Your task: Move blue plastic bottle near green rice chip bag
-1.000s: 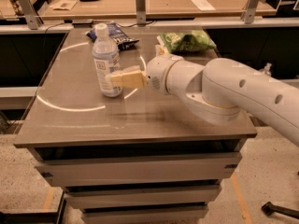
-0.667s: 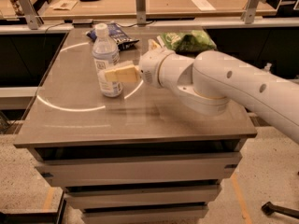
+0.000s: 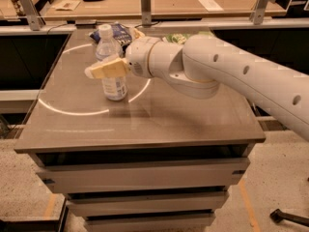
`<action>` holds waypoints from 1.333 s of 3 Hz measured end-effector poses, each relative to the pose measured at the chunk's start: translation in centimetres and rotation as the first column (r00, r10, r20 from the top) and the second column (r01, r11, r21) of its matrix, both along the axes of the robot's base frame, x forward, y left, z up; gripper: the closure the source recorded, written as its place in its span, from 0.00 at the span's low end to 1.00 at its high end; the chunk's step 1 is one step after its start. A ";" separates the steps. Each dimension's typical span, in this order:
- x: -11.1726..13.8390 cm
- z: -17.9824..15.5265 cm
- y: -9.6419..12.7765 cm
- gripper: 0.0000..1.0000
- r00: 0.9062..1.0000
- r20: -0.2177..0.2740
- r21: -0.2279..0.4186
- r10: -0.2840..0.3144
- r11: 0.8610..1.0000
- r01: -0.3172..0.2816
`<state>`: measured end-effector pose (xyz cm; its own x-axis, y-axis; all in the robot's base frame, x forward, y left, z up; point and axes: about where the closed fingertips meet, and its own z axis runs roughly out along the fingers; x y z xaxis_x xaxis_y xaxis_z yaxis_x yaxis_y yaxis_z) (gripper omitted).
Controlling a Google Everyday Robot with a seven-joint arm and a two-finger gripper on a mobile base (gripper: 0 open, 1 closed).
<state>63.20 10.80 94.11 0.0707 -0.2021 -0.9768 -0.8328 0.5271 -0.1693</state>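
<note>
The blue plastic bottle (image 3: 112, 83) stands upright with its white cap on the left half of the table (image 3: 145, 124). My gripper (image 3: 102, 70) is at the bottle's mid-height, reaching in from the right, and its tan tip crosses in front of the bottle. The green rice chip bag (image 3: 177, 36) lies at the table's back edge, to the right of the bottle. It is almost fully hidden behind my arm.
A dark blue snack bag (image 3: 119, 33) lies just behind the bottle. My thick white arm (image 3: 231, 76) spans the right half of the table. A workbench (image 3: 169, 4) with metal posts runs behind the table. Drawers sit under the tabletop.
My gripper has moved left from beside the bottle, and it now overlaps the bottle's middle. The bottle has stayed in place.
</note>
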 end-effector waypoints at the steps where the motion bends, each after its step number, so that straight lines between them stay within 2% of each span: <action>1: -0.1 0.3 2.0 0.18 0.993 0.021 -0.007 0.115 0.993 -0.115; 2: -0.3 0.3 2.1 0.41 0.987 0.028 0.022 0.156 0.987 -0.156; 3: -0.6 0.3 0.7 0.65 0.990 0.025 0.047 0.141 0.989 -0.142; 4: -0.8 0.2 -1.7 0.88 0.997 0.006 0.063 0.080 0.995 -0.080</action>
